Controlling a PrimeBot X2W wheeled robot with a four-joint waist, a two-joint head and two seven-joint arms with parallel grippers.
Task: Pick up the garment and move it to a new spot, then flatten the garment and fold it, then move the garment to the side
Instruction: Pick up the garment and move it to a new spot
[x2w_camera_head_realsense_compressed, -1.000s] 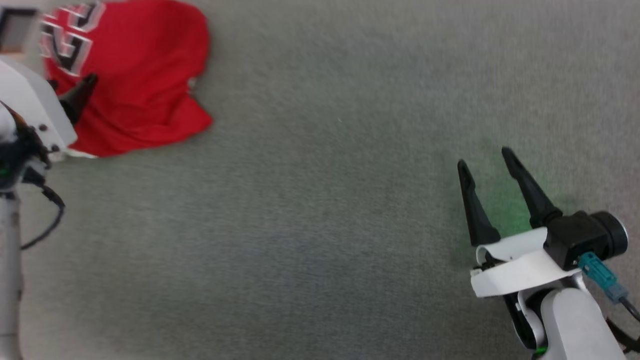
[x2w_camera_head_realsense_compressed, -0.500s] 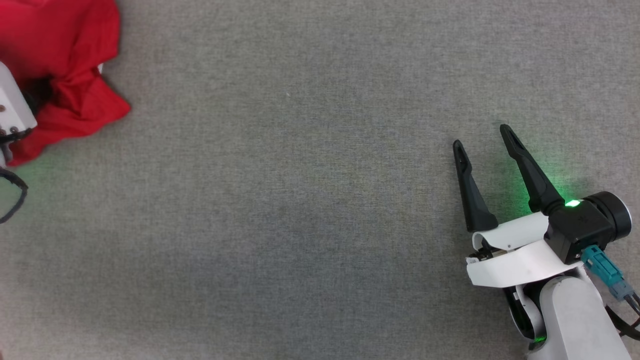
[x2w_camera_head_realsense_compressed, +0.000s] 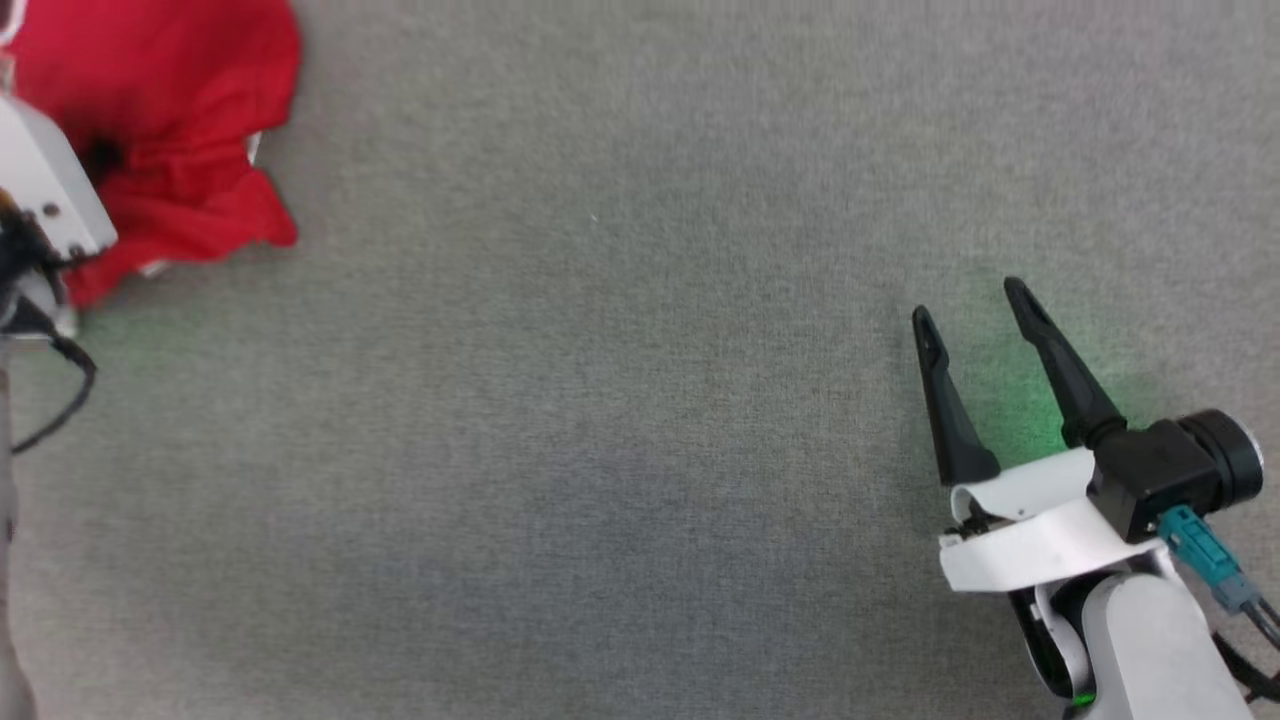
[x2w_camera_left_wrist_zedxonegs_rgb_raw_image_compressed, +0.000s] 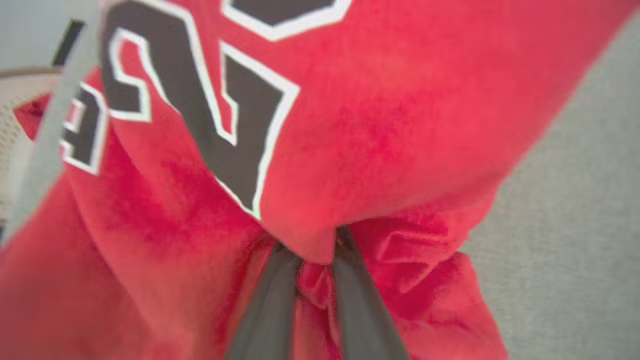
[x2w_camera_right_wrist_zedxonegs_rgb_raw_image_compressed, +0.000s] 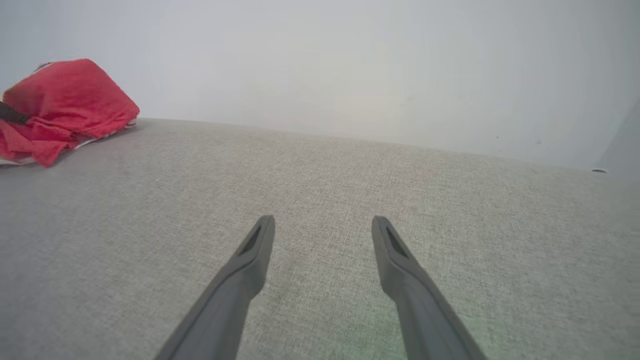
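Observation:
The garment (x2w_camera_head_realsense_compressed: 170, 120) is a red jersey bunched up at the far left of the grey surface; its black, white-outlined number (x2w_camera_left_wrist_zedxonegs_rgb_raw_image_compressed: 200, 100) shows in the left wrist view. My left gripper (x2w_camera_left_wrist_zedxonegs_rgb_raw_image_compressed: 316, 245) is shut on a fold of the garment, its tips hidden under the cloth; in the head view its white wrist (x2w_camera_head_realsense_compressed: 45, 190) overlaps the heap. My right gripper (x2w_camera_head_realsense_compressed: 970, 305) hovers open and empty over the bare surface at the lower right, far from the garment (x2w_camera_right_wrist_zedxonegs_rgb_raw_image_compressed: 65, 100), with its fingers (x2w_camera_right_wrist_zedxonegs_rgb_raw_image_compressed: 250, 260) spread apart.
The grey fabric surface (x2w_camera_head_realsense_compressed: 620, 400) stretches wide between the two arms. A pale wall (x2w_camera_right_wrist_zedxonegs_rgb_raw_image_compressed: 350, 65) rises behind its far edge. A black cable (x2w_camera_head_realsense_compressed: 60, 400) hangs from my left arm. A pale mesh object (x2w_camera_left_wrist_zedxonegs_rgb_raw_image_compressed: 15, 115) sits behind the garment.
The head camera has shifted. My left gripper's fingers, open above the garment before, have closed into the cloth, which is more bunched. My right gripper stays open.

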